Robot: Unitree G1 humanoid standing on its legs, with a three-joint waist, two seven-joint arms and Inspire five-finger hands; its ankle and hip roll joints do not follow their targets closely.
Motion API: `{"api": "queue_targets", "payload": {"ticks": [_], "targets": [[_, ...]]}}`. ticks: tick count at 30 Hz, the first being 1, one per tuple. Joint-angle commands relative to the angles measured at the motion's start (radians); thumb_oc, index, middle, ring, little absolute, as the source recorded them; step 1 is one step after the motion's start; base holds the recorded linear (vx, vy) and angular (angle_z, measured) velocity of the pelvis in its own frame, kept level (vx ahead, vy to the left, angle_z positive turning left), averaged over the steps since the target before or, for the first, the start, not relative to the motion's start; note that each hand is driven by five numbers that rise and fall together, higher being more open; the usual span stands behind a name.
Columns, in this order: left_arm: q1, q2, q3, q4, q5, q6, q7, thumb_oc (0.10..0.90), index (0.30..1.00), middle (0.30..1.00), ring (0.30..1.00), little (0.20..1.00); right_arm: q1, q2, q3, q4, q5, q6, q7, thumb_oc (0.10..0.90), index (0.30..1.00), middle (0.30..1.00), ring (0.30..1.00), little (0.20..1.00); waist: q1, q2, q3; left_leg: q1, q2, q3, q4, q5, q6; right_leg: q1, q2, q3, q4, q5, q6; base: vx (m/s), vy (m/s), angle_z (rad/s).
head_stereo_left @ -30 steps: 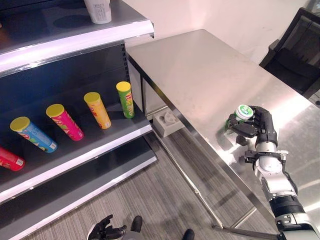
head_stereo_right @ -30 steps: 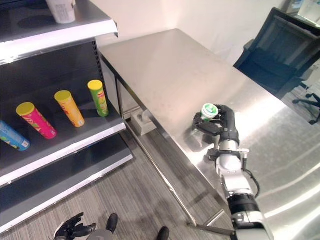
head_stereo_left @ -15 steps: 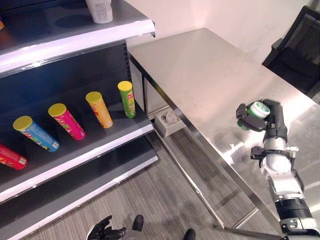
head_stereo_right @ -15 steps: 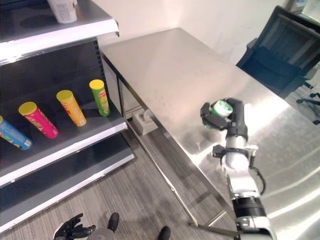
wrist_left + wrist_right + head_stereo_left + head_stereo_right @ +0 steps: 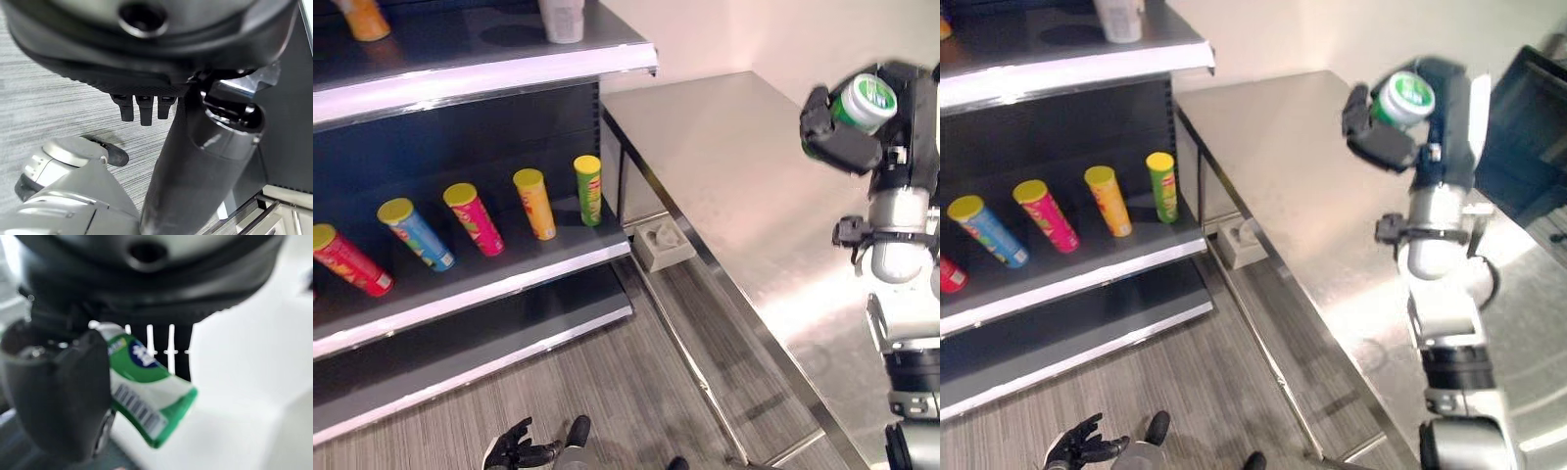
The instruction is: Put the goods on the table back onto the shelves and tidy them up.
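We are finding the shelving unit (image 5: 489, 78) occupying the left of the scene. On its top board, near the front edge, a white cup (image 5: 561, 18) is standing beside an orange container (image 5: 362, 18) at the far left. On the middle board five tubes are standing upright in a row, all short of the front lip: a red tube (image 5: 347, 259), a blue tube (image 5: 416, 235), a pink tube (image 5: 475, 218), an orange tube (image 5: 534, 203) and a green tube (image 5: 588, 189) nearest the right end. We are noting open room on that board ahead of the tubes.

The left hand (image 5: 517, 452) is hanging low above the striped floor (image 5: 607, 392), its fingers relaxed and loosely spread, holding nothing. A grey box (image 5: 659, 243) is sitting on the floor under the table's near left corner.

The steel table (image 5: 724, 176) is running from the shelf's right end toward the right; its long left edge is bordering a free floor lane.

The right hand (image 5: 862, 117) is raised well above the table, fingers and thumb curled round a green-and-white bottle (image 5: 864, 101), cap uppermost.

Against the picture of a second ago, the bottle, then resting low at the table's near edge in that grasp, is now lifted clear of the surface. The whole view is also shifted, so the camera has moved; the shelf goods are keeping their order.
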Motion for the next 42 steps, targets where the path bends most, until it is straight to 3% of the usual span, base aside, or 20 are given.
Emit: {"api": "queue_targets", "payload": {"ticks": [1,2,4,7,13,18,20,21,25,26,27,29,30,31,36,42], "targets": [[-0.02,0.065,-0.075,-0.035,-0.044,-0.024,0.007,0.8,0.9,0.9,0.9,0.9,-0.165,-0.105,0.009,-0.099,0.033,-0.121,-0.031,0.4,0.3,0.3,0.3,0.3,0.021,-0.02,-0.039,-0.051,0.046,0.064,0.012,0.008,-0.053,0.06,-0.008,-0.013,0.01,-0.157,-0.004,-0.28,-0.032,0.79],[-0.037,0.06,-0.078,-0.028,-0.039,-0.02,0.005,0.8,0.9,0.9,0.9,0.9,-0.202,-0.134,0.039,-0.104,0.031,-0.115,-0.032,0.4,0.3,0.3,0.3,0.3,-0.003,-0.028,-0.023,-0.08,0.092,0.249,0.073,0.004,-0.034,0.052,-0.033,-0.084,0.01,-0.142,-0.001,-0.22,-0.035,1.18],[-0.026,0.065,-0.067,-0.031,-0.038,-0.015,0.003,0.8,0.9,0.9,0.9,0.9,-0.237,-0.134,0.067,-0.118,0.032,-0.105,-0.032,0.4,0.3,0.3,0.3,0.3,-0.007,-0.036,-0.029,-0.069,0.126,0.333,0.134,-0.039,-0.02,0.051,-0.042,-0.089,0.011,-0.153,0.0,-0.12,-0.003,1.67],[-0.024,0.06,-0.057,0.011,-0.029,-0.016,0.006,0.8,0.9,0.9,0.9,0.9,-0.273,-0.116,0.087,-0.135,0.053,-0.105,-0.018,0.4,0.3,0.3,0.3,0.3,-0.013,-0.032,-0.039,-0.02,0.136,0.332,0.21,-0.12,-0.025,0.056,-0.064,-0.114,0.02,-0.14,-0.004,-0.05,0.094,0.36],[-0.015,0.047,-0.063,0.066,0.007,0.002,0.012,0.8,0.9,0.9,0.9,0.9,-0.296,-0.102,0.096,-0.146,0.137,-0.106,0.02,0.4,0.3,0.3,0.3,0.3,-0.033,-0.001,-0.094,0.06,0.105,0.361,0.094,-0.114,-0.021,0.067,-0.103,-0.178,0.054,-0.12,0.018,0.05,0.168,0.63],[-0.021,0.048,-0.077,0.102,0.043,0.006,0.012,0.8,0.9,0.9,0.9,0.9,-0.336,-0.077,0.126,-0.135,0.166,-0.1,0.03,0.4,0.3,0.3,0.3,0.3,-0.014,-0.001,-0.12,0.087,0.03,0.335,0.011,-0.118,0.01,0.074,-0.185,-0.217,0.087,-0.081,0.061,0.05,0.262,0.51],[-0.017,0.051,-0.08,0.113,0.055,0.004,0.012,0.8,0.9,0.9,0.9,0.9,-0.363,-0.061,0.143,-0.128,0.174,-0.096,0.037,0.4,0.3,0.3,0.3,0.3,0.001,-0.006,-0.125,0.085,-0.02,0.321,0.007,-0.14,0.038,0.071,-0.236,-0.225,0.12,-0.06,0.086,0.06,0.356,0.23],[-0.013,0.053,-0.081,0.108,0.056,0.002,0.01,0.8,0.9,0.9,0.9,0.9,-0.379,-0.052,0.158,-0.115,0.179,-0.094,0.038,0.4,0.3,0.3,0.3,0.3,0.012,-0.008,-0.123,0.092,-0.056,0.32,0.006,-0.157,0.061,0.056,-0.28,-0.218,0.175,-0.056,0.103,0.06,0.318,0.21],[-0.019,0.075,-0.09,0.11,0.064,0.001,0.012,0.8,0.9,0.9,0.9,0.9,-0.424,-0.056,0.202,-0.064,0.185,-0.078,0.038,0.4,0.3,0.3,0.3,0.3,0.012,-0.008,-0.097,0.112,-0.112,0.293,0.0,-0.176,0.103,0.003,-0.367,-0.167,0.343,0.008,0.132,0.0,0.22,0.14],[-0.028,0.096,-0.094,0.097,0.048,-0.005,0.016,0.8,0.9,0.9,0.9,0.9,-0.442,-0.085,0.235,-0.044,0.183,-0.073,0.043,0.4,0.3,0.3,0.3,0.3,-0.007,-0.001,-0.08,0.093,-0.113,0.26,-0.001,-0.148,0.113,-0.066,-0.305,-0.031,0.329,-0.01,0.098,-0.13,0.054,0.35],[-0.029,0.095,-0.093,0.096,0.048,-0.005,0.016,0.8,0.9,0.9,0.9,0.9,-0.444,-0.085,0.236,-0.042,0.183,-0.074,0.043,0.4,0.3,0.3,0.3,0.3,-0.005,0.0,-0.081,0.093,-0.111,0.262,-0.001,-0.149,0.111,-0.068,-0.302,-0.03,0.329,-0.011,0.096,-0.14,-0.003,0.55],[-0.034,0.104,-0.092,0.084,0.024,-0.011,0.014,0.8,0.9,0.9,0.9,0.9,-0.482,-0.102,0.268,0.006,0.211,-0.076,0.042,0.4,0.3,0.3,0.3,0.3,-0.01,-0.005,-0.072,0.087,-0.112,0.233,-0.001,-0.143,0.104,-0.088,-0.239,0.062,0.222,-0.032,0.092,0.0,-0.055,0.52],[-0.035,0.103,-0.091,0.084,0.024,-0.011,0.014,0.8,0.9,0.9,0.9,0.9,-0.485,-0.103,0.27,0.009,0.212,-0.078,0.042,0.4,0.3,0.3,0.3,0.3,-0.011,-0.004,-0.074,0.082,-0.112,0.232,-0.001,-0.139,0.105,-0.088,-0.237,0.06,0.213,-0.024,0.091,0.04,-0.096,0.25],[-0.034,0.118,-0.088,0.078,0.011,-0.016,0.015,0.8,0.9,0.9,0.9,0.9,-0.506,-0.125,0.28,0.071,0.22,-0.075,0.035,0.4,0.3,0.3,0.3,0.3,-0.009,-0.023,-0.071,0.08,-0.118,0.199,0.002,-0.14,0.101,-0.073,-0.202,0.118,0.148,-0.044,0.099,0.03,-0.112,0.25],[-0.017,0.093,-0.044,0.077,-0.094,-0.011,0.031,0.8,0.9,0.9,0.9,0.9,-0.564,-0.099,0.342,0.186,0.272,-0.065,0.036,0.4,0.3,0.3,0.3,0.3,0.015,-0.059,-0.104,0.076,-0.102,0.173,0.001,-0.136,0.083,0.007,-0.17,0.093,0.039,-0.017,0.098,0.08,-0.128,0.48],[-0.002,0.08,-0.035,0.098,-0.122,-0.006,0.031,0.8,0.9,0.9,0.9,0.9,-0.612,-0.073,0.375,0.357,0.268,-0.039,0.026,0.4,0.3,0.3,0.3,0.3,0.042,-0.075,-0.12,0.08,-0.087,0.14,-0.001,-0.133,0.068,0.046,-0.153,0.053,0.012,-0.031,0.091,0.06,-0.074,0.14]]}}
